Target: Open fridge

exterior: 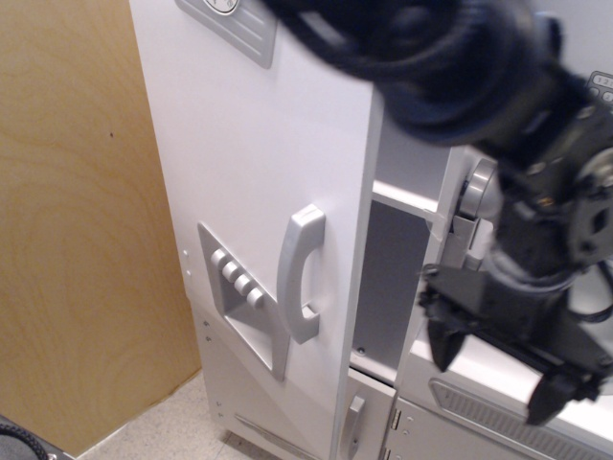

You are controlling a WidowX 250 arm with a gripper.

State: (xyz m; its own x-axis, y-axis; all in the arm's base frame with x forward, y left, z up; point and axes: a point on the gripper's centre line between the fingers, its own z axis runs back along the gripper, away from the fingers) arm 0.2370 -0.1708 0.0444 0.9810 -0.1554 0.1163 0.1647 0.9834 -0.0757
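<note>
The fridge (249, 172) is a tall white toy unit. Its large door stands partly open, swung out to the left, with a dark gap and a white shelf (407, 199) showing on its right. The curved silver handle (302, 273) and the recessed button panel (239, 287) are in plain view. My gripper (498, 369) is black and blurred, at the right over the counter edge, well clear of the handle. Its two fingers (445, 343) are spread apart and hold nothing.
A wooden panel (77, 220) stands left of the fridge. A smaller lower door with a small handle (354, 426) sits below. A grey toy phone handset (474, 206) hangs right of the fridge, partly behind my arm. A drawer front (469, 407) lies under the gripper.
</note>
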